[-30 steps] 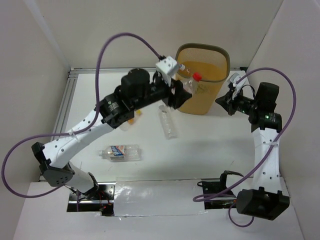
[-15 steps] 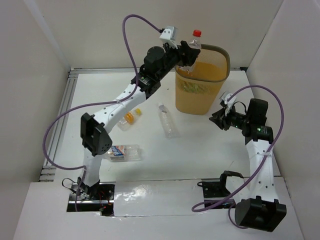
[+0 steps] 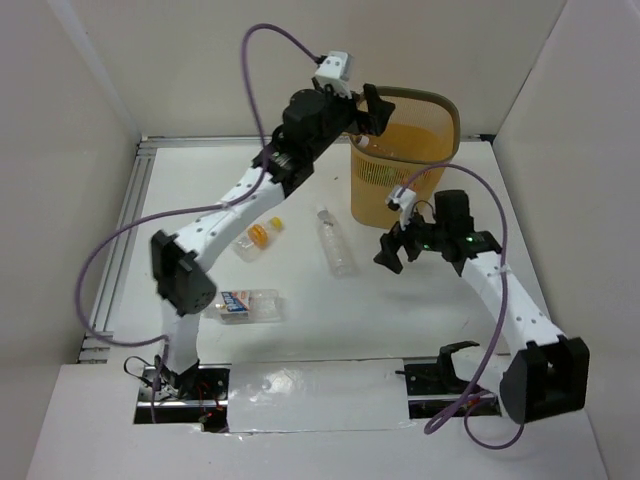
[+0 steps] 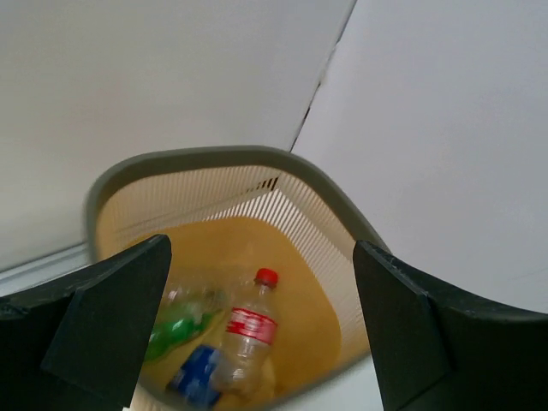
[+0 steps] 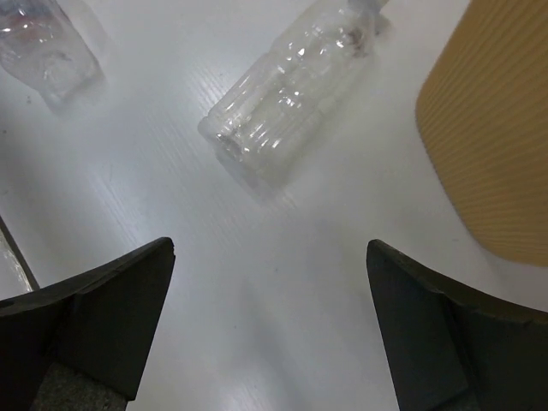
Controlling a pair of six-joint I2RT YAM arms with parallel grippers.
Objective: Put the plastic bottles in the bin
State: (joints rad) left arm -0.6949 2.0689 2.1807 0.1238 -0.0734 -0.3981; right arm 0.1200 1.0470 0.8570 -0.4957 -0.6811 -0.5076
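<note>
The orange-yellow bin [image 3: 447,112] stands at the back of the table. My left gripper [image 3: 377,110] hangs over its left rim, open and empty. In the left wrist view the gripper [image 4: 261,257] looks down into the bin [image 4: 214,158], where a red-capped bottle [image 4: 248,330], a green bottle [image 4: 175,325] and a blue-labelled bottle [image 4: 197,377] lie. My right gripper [image 3: 392,248] is open above the table, right of a clear bottle [image 3: 336,242]. That clear bottle [image 5: 291,86] lies ahead of the open right gripper [image 5: 270,248], apart from it.
An orange-capped bottle [image 3: 255,238] and a blue-labelled bottle [image 3: 243,304] lie on the table's left half. A further bottle end [image 5: 43,43] shows in the right wrist view, with the bin's ribbed wall [image 5: 497,128] close on the right. White walls enclose the table.
My left gripper moved over the bin and opened; the red-capped bottle it held now lies inside. My right arm swung left and down toward the clear bottle, and its gripper opened.
</note>
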